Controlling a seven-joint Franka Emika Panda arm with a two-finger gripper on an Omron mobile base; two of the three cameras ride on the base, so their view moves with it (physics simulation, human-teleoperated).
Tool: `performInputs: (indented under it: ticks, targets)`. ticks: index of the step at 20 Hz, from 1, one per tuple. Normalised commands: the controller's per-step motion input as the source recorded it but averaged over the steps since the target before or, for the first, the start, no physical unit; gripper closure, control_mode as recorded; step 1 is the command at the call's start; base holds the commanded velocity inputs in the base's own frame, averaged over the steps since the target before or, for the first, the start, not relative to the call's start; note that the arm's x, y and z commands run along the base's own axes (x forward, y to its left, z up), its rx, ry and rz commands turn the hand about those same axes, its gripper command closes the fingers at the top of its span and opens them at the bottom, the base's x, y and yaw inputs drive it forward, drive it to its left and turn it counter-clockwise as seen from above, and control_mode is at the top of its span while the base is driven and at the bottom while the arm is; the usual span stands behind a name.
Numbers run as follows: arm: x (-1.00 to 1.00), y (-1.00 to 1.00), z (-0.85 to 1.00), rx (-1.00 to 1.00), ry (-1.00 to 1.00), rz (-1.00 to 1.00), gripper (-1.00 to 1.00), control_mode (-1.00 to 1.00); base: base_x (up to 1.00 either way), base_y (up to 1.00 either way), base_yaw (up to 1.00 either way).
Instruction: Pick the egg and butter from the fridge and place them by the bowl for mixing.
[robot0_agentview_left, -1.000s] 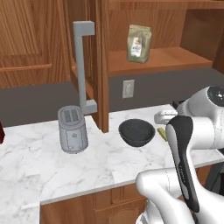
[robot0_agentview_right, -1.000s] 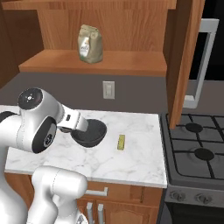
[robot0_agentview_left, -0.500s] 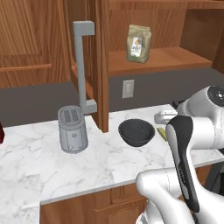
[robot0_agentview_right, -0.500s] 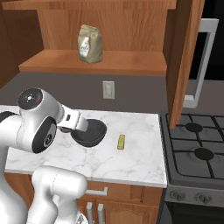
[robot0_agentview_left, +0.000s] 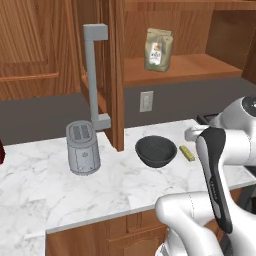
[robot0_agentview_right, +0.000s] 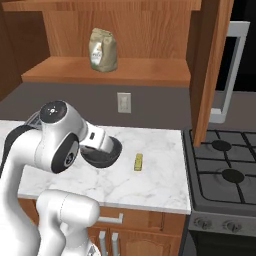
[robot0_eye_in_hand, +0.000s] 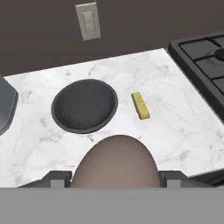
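Note:
In the hand view my gripper (robot0_eye_in_hand: 114, 177) is shut on the egg (robot0_eye_in_hand: 114, 164), a grey-brown rounded ball between the two fingertips (robot0_eye_in_hand: 57, 178), held above the marble counter. Below lie the dark round bowl (robot0_eye_in_hand: 85, 105) and, just right of it, the mustard-yellow butter (robot0_eye_in_hand: 140, 105) stick. In the left base view the bowl (robot0_agentview_left: 156, 151) sits near the counter's middle with the butter (robot0_agentview_left: 187, 153) to its right. The right base view has the bowl (robot0_agentview_right: 106, 154) partly behind my arm and the butter (robot0_agentview_right: 138, 162) right of it. The fridge is out of view.
A grey toaster (robot0_agentview_left: 82, 147) stands left of the bowl. The stove (robot0_agentview_right: 226, 168) borders the counter (robot0_agentview_right: 160, 184) on the right. An open cabinet door with a grey handle (robot0_agentview_left: 95, 75) hangs above the counter. A bag (robot0_agentview_left: 159, 49) sits on the shelf; an outlet (robot0_eye_in_hand: 89, 20) is on the wall.

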Motion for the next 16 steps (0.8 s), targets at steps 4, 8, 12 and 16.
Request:
performInputs:
  ticks: [4,8,12,16]
  targets:
    - [0.22,-0.44,-0.23,0.00,0.00,0.00,1.00,-1.00,0.00,0.00,0.00]
    - [0.31,-0.22,-0.43,-0.07,-0.07,0.00,1.00,-1.00,0.00,0.00,0.00]
    - [0.38,-0.22,-0.53,-0.03,-0.12,0.00,1.00,-1.00,0.00,0.00,0.00]
    - [0.39,-0.33,-0.54,-0.02,-0.04,0.00,1.00,-1.00,0.00,0.00,0.00]
